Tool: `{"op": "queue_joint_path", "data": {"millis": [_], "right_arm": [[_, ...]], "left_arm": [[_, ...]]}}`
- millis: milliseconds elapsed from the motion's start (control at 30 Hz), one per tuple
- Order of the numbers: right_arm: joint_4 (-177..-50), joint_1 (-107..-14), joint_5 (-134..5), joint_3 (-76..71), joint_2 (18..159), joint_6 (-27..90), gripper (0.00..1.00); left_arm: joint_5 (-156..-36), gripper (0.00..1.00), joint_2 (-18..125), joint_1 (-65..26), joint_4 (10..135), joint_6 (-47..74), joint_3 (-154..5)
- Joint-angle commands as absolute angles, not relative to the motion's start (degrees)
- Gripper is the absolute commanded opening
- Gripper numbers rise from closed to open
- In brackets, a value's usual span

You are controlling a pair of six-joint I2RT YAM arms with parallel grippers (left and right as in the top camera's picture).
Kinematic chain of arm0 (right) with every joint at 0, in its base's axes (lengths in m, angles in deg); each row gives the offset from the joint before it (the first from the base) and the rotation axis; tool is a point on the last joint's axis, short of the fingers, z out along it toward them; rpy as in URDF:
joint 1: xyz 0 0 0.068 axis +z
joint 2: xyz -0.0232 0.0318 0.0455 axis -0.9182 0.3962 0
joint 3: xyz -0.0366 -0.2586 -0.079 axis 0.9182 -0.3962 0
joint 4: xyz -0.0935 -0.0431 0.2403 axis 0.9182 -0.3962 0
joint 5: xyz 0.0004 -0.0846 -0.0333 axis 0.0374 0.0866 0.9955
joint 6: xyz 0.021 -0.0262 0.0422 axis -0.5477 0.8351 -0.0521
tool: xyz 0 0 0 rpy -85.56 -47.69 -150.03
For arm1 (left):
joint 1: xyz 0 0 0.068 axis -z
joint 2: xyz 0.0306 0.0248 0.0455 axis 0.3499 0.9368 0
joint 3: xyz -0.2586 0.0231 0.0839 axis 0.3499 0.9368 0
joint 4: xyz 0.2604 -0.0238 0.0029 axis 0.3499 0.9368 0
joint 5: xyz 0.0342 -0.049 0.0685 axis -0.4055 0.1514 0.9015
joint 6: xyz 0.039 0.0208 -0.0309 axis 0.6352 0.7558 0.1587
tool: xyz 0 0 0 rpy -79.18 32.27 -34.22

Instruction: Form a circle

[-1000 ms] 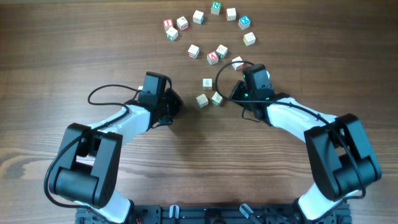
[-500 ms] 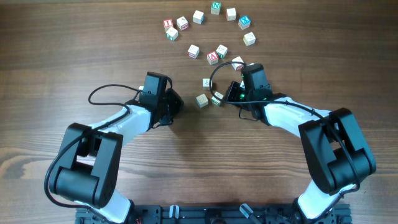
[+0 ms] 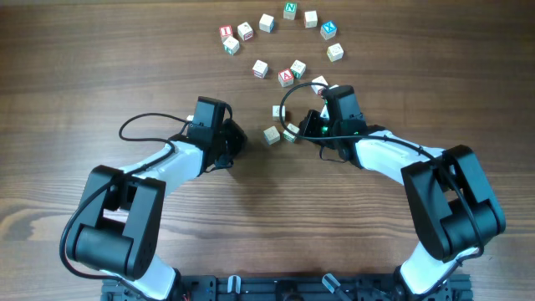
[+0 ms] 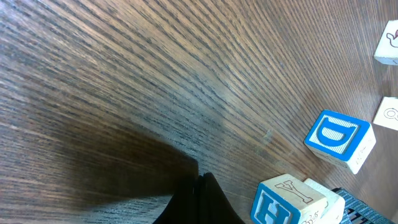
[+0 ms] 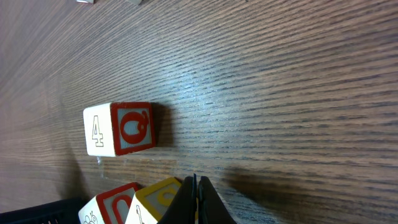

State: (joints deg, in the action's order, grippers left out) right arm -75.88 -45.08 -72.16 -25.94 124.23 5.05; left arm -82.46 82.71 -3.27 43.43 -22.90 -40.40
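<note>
Small pale wooden letter cubes lie scattered at the far middle of the table, several in a loose arc point(image 3: 290, 10) and others inside it point(image 3: 286, 77). No closed circle shows. My right gripper point(image 3: 308, 127) is shut and empty, low over the table beside a green-lettered cube point(image 3: 291, 132). In the right wrist view its shut tips point(image 5: 194, 185) touch a yellow-lettered cube point(image 5: 155, 202), next to a red-lettered one point(image 5: 106, 206). A cube marked 4 and Q point(image 5: 121, 129) lies ahead. My left gripper point(image 3: 237, 139) is shut on nothing point(image 4: 202, 182), with a blue H cube point(image 4: 285, 200) to its right.
A blue D cube point(image 4: 340, 138) and two pale cubes point(image 4: 388, 43) sit at the right of the left wrist view. Black cables loop over both arms point(image 3: 138, 125). Bare wood tabletop point(image 3: 267, 209) stretches between the arms and the front edge.
My right gripper has shifted a little to the left, closer to the green-lettered cube. The left arm and the cubes have stayed where they were.
</note>
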Motion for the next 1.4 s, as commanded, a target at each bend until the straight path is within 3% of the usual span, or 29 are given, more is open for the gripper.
{"op": "queue_joint_path", "data": {"millis": [0, 1367], "right_arm": [[-75.79, -44.77, -73.36, -26.29, 125.65, 6.30, 0.04], [-73.28, -46.28, -78.48, -24.60, 125.61, 8.88, 0.04]], "left_arm": [[-79.53, 0.04, 85.73, -2.83, 44.78, -22.59, -37.95], [-79.36, 0.04, 85.73, -2.83, 44.78, -22.59, -37.95]]}}
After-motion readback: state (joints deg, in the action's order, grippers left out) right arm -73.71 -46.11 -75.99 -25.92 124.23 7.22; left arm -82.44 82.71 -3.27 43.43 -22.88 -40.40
